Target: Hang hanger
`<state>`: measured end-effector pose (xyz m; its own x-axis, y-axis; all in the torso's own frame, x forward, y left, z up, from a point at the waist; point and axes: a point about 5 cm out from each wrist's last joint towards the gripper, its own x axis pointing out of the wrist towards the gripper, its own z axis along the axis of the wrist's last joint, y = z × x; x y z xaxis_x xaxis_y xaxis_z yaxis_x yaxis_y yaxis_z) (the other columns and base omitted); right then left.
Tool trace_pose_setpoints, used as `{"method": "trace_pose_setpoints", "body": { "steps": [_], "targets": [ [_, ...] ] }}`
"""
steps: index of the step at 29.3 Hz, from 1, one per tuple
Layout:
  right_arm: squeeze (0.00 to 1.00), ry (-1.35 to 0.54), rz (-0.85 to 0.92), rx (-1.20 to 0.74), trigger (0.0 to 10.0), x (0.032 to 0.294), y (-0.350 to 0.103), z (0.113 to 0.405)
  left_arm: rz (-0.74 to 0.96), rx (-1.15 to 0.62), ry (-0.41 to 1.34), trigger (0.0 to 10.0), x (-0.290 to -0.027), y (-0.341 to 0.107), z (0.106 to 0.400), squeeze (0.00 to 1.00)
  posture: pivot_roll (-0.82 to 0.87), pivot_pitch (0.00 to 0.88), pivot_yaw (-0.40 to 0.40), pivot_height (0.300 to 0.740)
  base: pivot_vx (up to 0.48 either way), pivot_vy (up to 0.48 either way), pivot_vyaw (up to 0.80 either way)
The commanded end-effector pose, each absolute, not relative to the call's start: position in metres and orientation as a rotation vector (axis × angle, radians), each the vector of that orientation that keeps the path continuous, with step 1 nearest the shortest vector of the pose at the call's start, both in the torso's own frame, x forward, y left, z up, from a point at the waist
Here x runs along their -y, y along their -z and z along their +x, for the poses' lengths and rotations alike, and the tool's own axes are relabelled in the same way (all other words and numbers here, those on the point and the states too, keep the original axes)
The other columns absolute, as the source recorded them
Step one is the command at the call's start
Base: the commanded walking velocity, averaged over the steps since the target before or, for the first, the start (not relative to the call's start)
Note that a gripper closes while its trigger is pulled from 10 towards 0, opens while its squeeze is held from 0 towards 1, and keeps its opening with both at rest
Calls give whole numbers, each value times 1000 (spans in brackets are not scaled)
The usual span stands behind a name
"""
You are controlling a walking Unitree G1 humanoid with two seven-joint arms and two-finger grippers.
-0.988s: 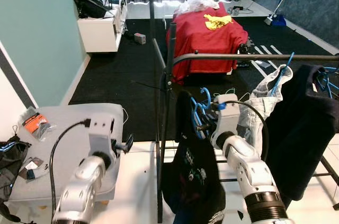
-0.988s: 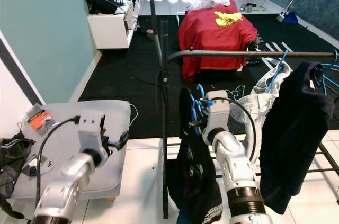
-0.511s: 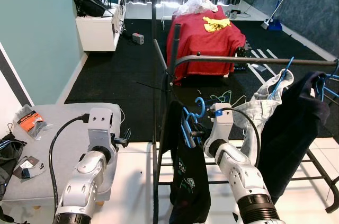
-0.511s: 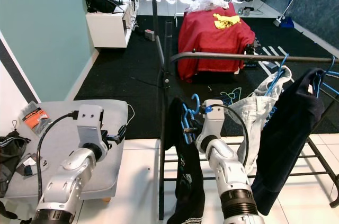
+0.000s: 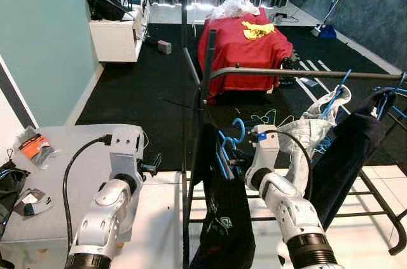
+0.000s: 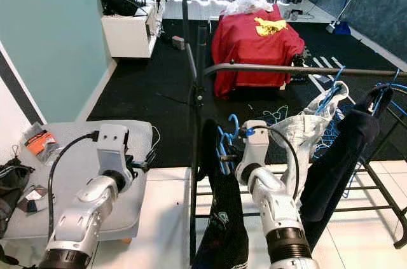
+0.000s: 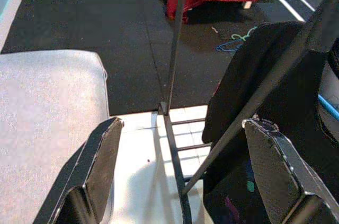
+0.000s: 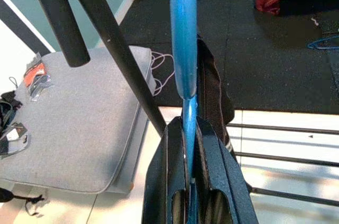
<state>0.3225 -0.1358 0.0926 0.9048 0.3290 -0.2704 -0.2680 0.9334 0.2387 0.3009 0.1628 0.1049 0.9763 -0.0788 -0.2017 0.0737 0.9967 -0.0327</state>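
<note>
- The right end effector (image 6: 230,153) is clamped on the blue hanger (image 8: 183,49); in the right wrist view its two fingers (image 8: 174,181) squeeze the hanger's stem, with the hook curving up past them.
- Compared with a second ago, the hanger and the black shirt (image 5: 222,218) draped on it sit lower against the rack and closer to its upright post (image 5: 205,78); much of that shift is the head camera moving, so the real travel is hard to judge.
- The hook rises just above the right end effector but is not over the rail (image 5: 305,74), which runs higher up and beyond it. My reading is that the hanging step is not done yet.
- The left end effector (image 7: 185,166) is spread wide and holds nothing; it hovers above the grey surface (image 5: 70,148), to the left of the rack, idle as before.
- Past the right end effector, on its right, a pale garment (image 5: 318,123) and a dark garment (image 5: 350,148) already hang from the rail.
- Farthest off, behind the rack, a red cloth (image 5: 245,46) covers a piece of furniture on the dark carpet.
</note>
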Motion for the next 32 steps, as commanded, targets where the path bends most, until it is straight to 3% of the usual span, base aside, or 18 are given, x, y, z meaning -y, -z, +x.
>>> {"method": "trace_pose_setpoints", "body": {
  "steps": [1,15,32],
  "targets": [
    [0,-324,205,-305,10000,134,-95,322,-50,-203,76,10000,-161,-107,301,0,-51,0,-68,740,0,0,0],
    [0,-332,217,-308,10000,127,-98,321,-59,-217,106,10000,-153,-108,301,0,-69,0,-60,740,0,0,0],
    [0,-336,218,-324,10000,125,-97,323,-51,-216,113,10000,-155,-111,303,0,-57,0,-55,740,-279,0,0]
  ]
}}
